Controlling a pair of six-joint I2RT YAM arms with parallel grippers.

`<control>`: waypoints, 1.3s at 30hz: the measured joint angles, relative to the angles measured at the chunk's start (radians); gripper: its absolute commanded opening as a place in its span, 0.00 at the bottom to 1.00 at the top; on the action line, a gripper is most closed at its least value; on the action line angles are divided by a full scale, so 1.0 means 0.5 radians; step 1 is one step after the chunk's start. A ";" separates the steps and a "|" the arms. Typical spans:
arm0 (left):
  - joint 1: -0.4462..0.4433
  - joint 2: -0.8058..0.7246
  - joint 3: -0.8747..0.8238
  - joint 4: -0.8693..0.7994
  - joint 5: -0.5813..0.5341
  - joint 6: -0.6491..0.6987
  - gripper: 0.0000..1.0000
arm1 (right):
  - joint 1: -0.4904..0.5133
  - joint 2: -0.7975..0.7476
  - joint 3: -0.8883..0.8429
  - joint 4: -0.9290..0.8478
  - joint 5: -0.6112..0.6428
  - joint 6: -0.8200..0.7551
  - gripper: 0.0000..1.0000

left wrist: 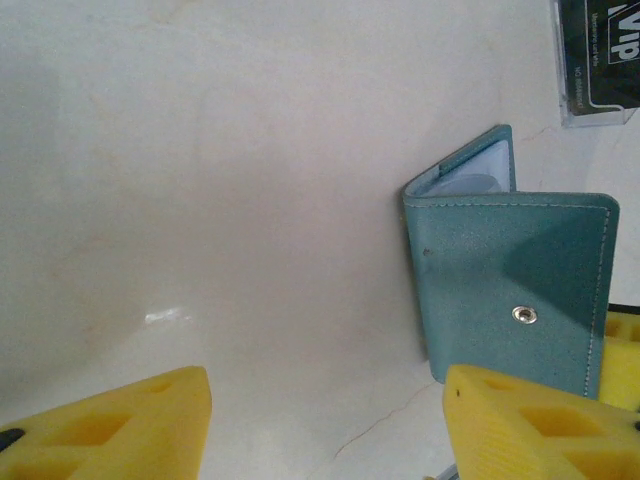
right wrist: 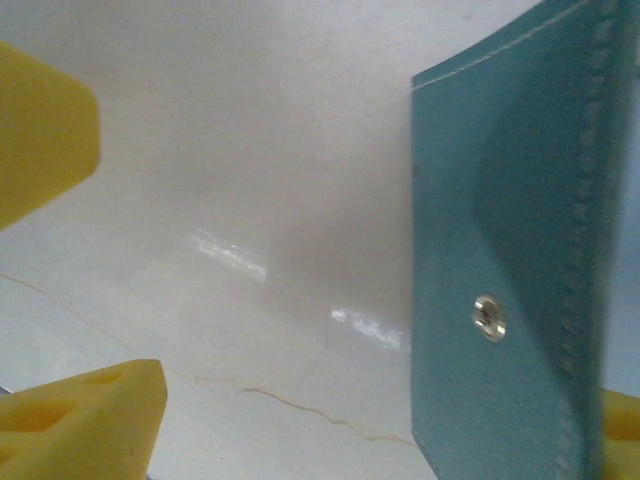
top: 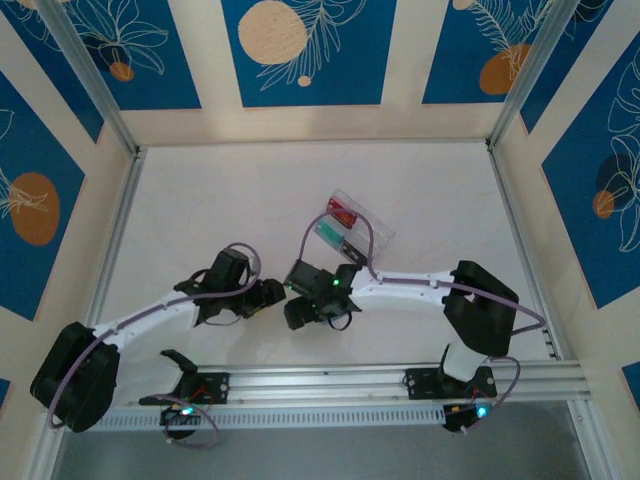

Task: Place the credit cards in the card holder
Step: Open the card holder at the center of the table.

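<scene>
The main risk sits at the right gripper (right wrist: 380,400). Its jaws stand wide, and the card holder (right wrist: 520,230) seems to lean on edge against one yellow pad (right wrist: 622,430) rather than being clamped between the two. I judge that a sideways shift of that finger would let the soft blue-green wallet tip over or fold shut, closing the pocket the cards need.

A second risk is crowding. The left gripper (left wrist: 325,385) hangs close by, also spread wide with nothing between its pads. Its right-hand pad (left wrist: 540,420) is just beside the wallet's lower edge, and I cannot tell whether it touches. A closing or advancing move there could shove the wallet across the smooth white table (left wrist: 200,200) or knock the two arms' fingers together.

In the left wrist view the wallet is partly open, with a flap lifted at the top over a pale inner pocket and the snap stud (left wrist: 524,316) facing the camera. Beyond it, apart from it, lies a clear plastic tray (top: 380,235) holding the credit cards: a dark card (left wrist: 600,40) printed "VIP", and in the top view a red card (top: 343,211) and a green card (top: 330,232). No card is seen in the wallet.
</scene>
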 measured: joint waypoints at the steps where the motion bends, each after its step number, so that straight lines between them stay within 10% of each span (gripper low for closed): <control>1: 0.000 0.014 0.000 0.007 0.005 0.002 0.63 | 0.000 -0.016 0.002 -0.018 0.006 -0.003 0.74; 21: 0.011 0.056 0.124 -0.009 0.066 0.105 0.65 | 0.153 0.100 0.166 -0.083 0.127 -0.089 0.18; 39: 0.070 0.033 0.272 -0.363 0.010 0.185 0.68 | 0.233 0.325 0.440 -0.285 0.455 -0.095 0.12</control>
